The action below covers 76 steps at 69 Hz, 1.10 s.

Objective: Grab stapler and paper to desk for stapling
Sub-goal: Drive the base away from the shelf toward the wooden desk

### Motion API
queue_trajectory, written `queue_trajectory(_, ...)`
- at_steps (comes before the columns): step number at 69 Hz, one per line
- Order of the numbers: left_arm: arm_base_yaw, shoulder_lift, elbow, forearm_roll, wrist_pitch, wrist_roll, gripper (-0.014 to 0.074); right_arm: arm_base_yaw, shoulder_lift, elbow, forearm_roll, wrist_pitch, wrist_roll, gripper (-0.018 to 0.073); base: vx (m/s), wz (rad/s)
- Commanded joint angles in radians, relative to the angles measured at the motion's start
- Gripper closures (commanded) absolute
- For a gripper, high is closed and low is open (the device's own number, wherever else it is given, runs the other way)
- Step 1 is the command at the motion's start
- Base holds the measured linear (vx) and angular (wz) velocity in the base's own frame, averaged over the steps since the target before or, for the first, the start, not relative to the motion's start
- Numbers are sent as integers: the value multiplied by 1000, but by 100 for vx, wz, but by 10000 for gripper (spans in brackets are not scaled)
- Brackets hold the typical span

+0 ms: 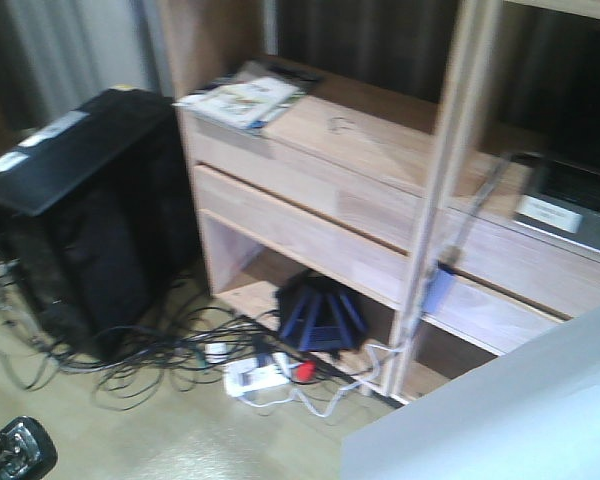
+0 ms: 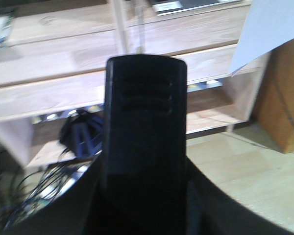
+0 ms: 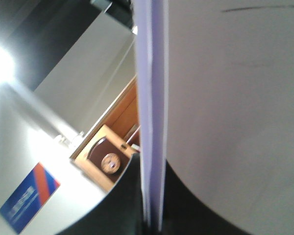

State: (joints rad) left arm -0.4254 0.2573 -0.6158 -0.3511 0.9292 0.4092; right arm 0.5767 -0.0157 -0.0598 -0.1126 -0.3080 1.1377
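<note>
Currently, both arms are carrying their loads. Closest in the left wrist view, the left gripper (image 2: 144, 215) is clamping what looks like the stapler (image 2: 144, 112), a black ridged body standing upright and filling the middle of the frame. The jaws are showing only as dark shoulders hugging its 2 sides.

In the right wrist view, the right gripper (image 3: 152, 223) is pinching the paper (image 3: 154, 122) at its lower edge, and the thin white stack is rising edge-on from between narrow jaws. In the front view, a corner of that paper is hanging across the lower right. A black and silver tip, probably the stapler's end, is peeking in at the lower left.

Beyond them, cables (image 1: 150, 355) and a white power strip (image 1: 255, 378) are lying on the floor (image 1: 160, 430) beside a black computer tower (image 1: 80, 200). Farthest back, a wooden shelf unit (image 1: 360, 190) is holding magazines (image 1: 245, 100).

The desk is not showing in any view. The fetching is seemingly done and the carrying is under way. The next move is calling for turning toward the desk and lowering both items flat without loosening either grip early.
</note>
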Motion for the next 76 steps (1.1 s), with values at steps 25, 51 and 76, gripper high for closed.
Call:
queue_trajectory(25,-2,14,-32,-34,-106,2,603,2,-4,-27,-10,-66,-7,562,5,55)
queue_trajectory(51,-2,14,-32,-34,-106,2,603,2,-4,-27,-10,-66,-7,562,7,60)
queue_trajectory(76,-2,14,-32,-34,-106,2,603,2,-4,-27,-10,-66,-7,562,10,62)
